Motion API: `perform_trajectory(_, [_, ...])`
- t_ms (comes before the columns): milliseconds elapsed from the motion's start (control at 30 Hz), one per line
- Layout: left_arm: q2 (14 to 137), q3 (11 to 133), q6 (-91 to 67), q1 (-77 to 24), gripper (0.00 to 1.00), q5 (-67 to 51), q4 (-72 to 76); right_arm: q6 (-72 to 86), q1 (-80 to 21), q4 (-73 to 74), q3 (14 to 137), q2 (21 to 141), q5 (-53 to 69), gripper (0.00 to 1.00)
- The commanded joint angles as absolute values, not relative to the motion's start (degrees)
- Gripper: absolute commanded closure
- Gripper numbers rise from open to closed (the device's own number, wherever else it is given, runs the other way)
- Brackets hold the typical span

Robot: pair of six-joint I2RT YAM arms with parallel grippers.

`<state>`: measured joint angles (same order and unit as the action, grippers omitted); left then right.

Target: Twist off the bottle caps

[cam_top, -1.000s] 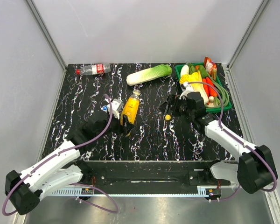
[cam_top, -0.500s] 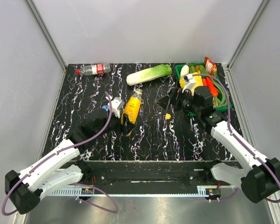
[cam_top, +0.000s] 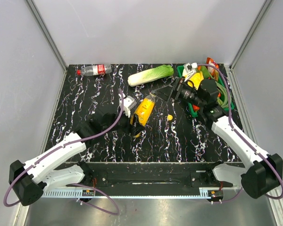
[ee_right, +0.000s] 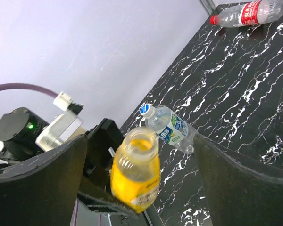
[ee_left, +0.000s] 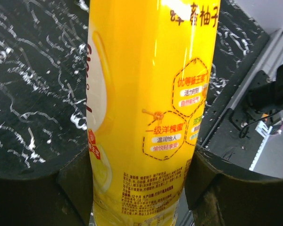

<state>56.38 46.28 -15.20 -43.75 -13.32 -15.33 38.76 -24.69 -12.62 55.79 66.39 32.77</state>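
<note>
My left gripper (cam_top: 136, 120) is shut on the orange-juice bottle (cam_top: 144, 109) and holds it tilted, neck toward the right arm. In the left wrist view its yellow label (ee_left: 146, 108) fills the gap between the fingers. The bottle's mouth (ee_right: 140, 141) is open, with no cap on it. The yellow cap (cam_top: 170, 117) lies alone on the table. My right gripper (cam_top: 171, 92) is open and empty, above and beyond that cap, facing the bottle. The blue-white labelled bottle (ee_right: 172, 128) lies capped behind it. The red-labelled bottle (cam_top: 95, 70) lies capped at the back left.
A napa cabbage (cam_top: 151, 74) lies at the back middle. A green basket (cam_top: 181, 70) full of vegetables stands at the back right, just behind my right wrist. Grey walls close in the table on three sides.
My left arm has carried the juice bottle rightward and tilted it. My right gripper has drawn back and up from the yellow cap, which stays on the table.
</note>
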Motion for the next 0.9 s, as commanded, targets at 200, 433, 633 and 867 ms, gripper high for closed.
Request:
perform_trajectory(200, [59.76, 52.91, -13.27, -47.99, 0.94, -13.71, -13.10, 46.40, -24.52, -20.92, 58.98, 70.32, 38.76, 0.36])
perform_trajectory(433, [59.77, 52.91, -13.27, -48.34, 0.94, -11.78, -12.83, 46.67, -24.52, -20.74, 57.39, 68.03, 39.02, 0.85])
perform_trajectory(633, [59.59, 52.74, -13.54, -48.25, 0.93, -9.58, -12.39, 45.44, -24.52, -19.69, 57.31, 67.24, 40.43, 0.56])
perform_trajectory(867, [59.59, 52.74, -13.54, -48.25, 0.94, -9.67, -12.04, 46.31, -24.52, -20.83, 56.16, 66.53, 41.04, 0.52])
